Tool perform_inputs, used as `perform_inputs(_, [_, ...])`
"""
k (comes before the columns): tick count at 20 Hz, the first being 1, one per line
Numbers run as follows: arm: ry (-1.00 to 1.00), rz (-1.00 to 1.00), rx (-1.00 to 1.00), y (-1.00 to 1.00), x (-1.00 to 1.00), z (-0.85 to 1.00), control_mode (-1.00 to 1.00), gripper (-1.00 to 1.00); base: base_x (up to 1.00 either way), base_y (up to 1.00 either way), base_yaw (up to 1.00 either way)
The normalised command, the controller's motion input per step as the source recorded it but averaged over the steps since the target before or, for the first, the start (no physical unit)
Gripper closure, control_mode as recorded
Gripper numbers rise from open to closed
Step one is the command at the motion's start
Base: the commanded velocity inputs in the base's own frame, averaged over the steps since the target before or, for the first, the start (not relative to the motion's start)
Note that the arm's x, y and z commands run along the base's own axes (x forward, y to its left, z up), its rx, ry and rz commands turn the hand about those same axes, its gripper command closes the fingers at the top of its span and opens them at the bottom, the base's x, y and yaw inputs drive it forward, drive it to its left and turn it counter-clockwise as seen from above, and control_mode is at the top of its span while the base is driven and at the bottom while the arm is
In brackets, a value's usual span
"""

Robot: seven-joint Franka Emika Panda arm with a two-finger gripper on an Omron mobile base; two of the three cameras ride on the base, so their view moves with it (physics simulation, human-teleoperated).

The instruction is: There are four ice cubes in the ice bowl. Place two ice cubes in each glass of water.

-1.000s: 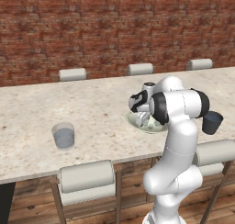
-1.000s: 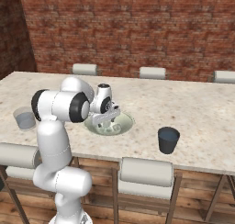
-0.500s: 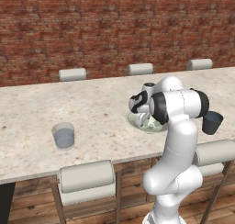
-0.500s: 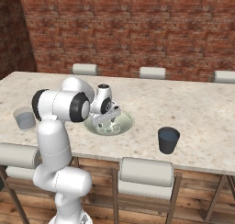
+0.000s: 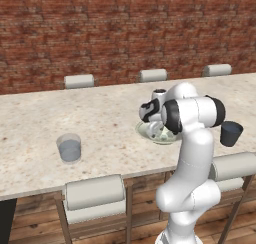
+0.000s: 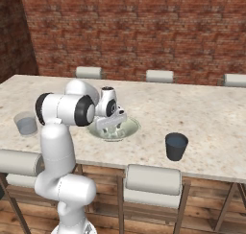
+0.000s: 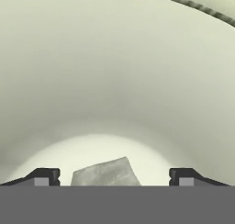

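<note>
the ice bowl [image 6: 126, 131] is wide, shallow and pale greenish-cream, sitting upright on the desk [image 6: 211, 113] near its front edge. several ice cubes [image 7: 106, 173], pale grey angular lumps, lie on the bowl's inner floor. the see-through, blue-grey glass [image 5: 69, 147] stands upright well to the bowl's left. the dark navy glass [image 6: 176, 146] stands upright to its right, near the front edge.

Rendered scene under even, diffuse light, without glare. The counter [image 5: 100, 123] carries only faint, soft shadows. The close hand view looks soft and low in detail.
</note>
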Motion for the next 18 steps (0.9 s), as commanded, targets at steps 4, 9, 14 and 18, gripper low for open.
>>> perform_inputs(4, [0.16, -0.16, 0.0, 0.0, -0.56, -0.5, -1.0, -1.0, 0.0, 0.0, 0.0])
perform_inputs(9, [0.1, -0.17, 0.0, 0.03, -0.61, -0.41, -1.0, -1.0, 0.0, 0.0, 0.0])
perform_inputs(14, [-0.02, -0.08, 0.0, 0.3, -0.13, -0.33, -1.0, 1.0, 0.0, 0.0, 0.0])
perform_inputs(18, [-0.16, -0.03, 0.0, 0.36, 0.0, -0.35, -1.0, 1.0, 0.0, 0.0, 0.0])
